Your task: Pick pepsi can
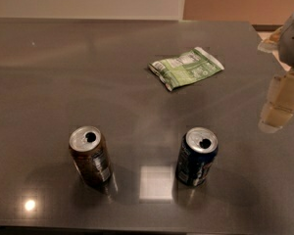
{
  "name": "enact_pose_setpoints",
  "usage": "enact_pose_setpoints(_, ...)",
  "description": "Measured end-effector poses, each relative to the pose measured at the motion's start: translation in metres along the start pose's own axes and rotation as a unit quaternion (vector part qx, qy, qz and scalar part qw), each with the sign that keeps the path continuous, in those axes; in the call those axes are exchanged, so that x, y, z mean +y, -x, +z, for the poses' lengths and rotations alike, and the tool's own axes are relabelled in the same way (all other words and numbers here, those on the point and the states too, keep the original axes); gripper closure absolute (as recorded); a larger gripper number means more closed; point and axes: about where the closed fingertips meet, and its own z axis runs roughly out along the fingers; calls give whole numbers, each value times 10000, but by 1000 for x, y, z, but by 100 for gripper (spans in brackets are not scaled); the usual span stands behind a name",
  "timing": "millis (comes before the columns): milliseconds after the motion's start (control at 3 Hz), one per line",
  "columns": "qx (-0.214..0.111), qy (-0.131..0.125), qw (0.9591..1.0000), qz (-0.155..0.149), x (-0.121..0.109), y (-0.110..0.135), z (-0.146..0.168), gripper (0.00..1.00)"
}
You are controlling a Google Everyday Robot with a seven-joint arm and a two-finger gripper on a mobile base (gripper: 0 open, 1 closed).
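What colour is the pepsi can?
Pepsi can: dark blue, silver top, camera view; gripper at right edge.

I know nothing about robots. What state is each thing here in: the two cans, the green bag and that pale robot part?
pepsi can: upright on the table, top hole open, not held.
brown can: upright, top hole open, apart from the pepsi can.
green snack bag: lying flat, farther back; sealed or not, cannot tell.
end effector: at the right edge, above the table, touching no item.

Cream, blocky tool [278, 104], at right edge
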Motion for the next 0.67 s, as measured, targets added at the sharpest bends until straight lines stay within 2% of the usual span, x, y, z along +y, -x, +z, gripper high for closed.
enact_pose_setpoints(333, 0, -1, 10000, 0, 0, 0, 0, 0)
enact_pose_setpoints(667, -314, 239, 9992, -5, 1, 7, 0, 0)
